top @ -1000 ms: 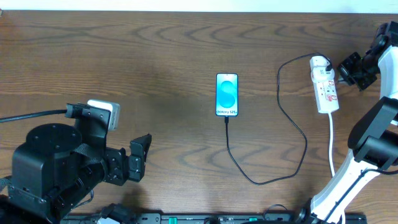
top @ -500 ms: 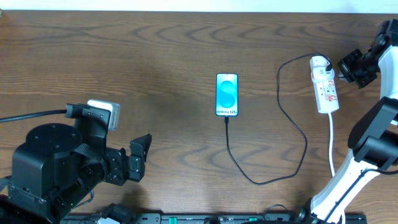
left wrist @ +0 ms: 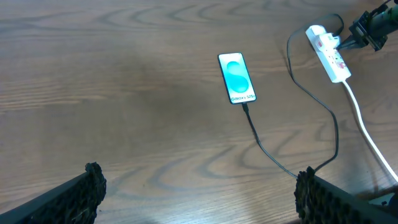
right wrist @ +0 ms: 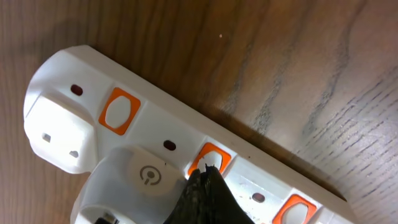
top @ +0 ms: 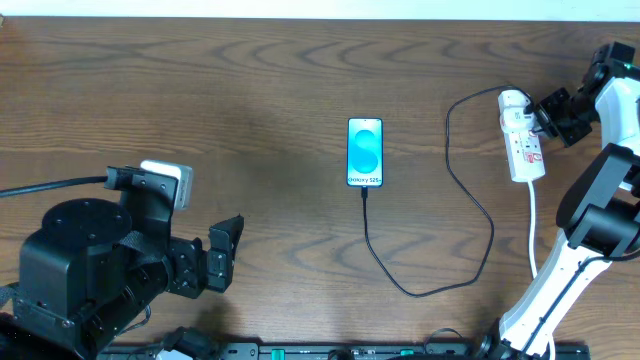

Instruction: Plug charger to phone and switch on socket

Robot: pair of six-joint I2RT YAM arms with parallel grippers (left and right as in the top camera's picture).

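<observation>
Altogether 1 phone (top: 365, 152), 1 socket (top: 522, 145)

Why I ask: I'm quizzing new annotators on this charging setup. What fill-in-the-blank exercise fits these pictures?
The phone lies flat with its lit screen facing ____.
The black cable links the power strip to the ____.
The gripper with its tip at a switch of the power strip belongs to the ____ arm.
The left gripper is open and holds ____.

Missing words: up; phone; right; nothing.
</observation>
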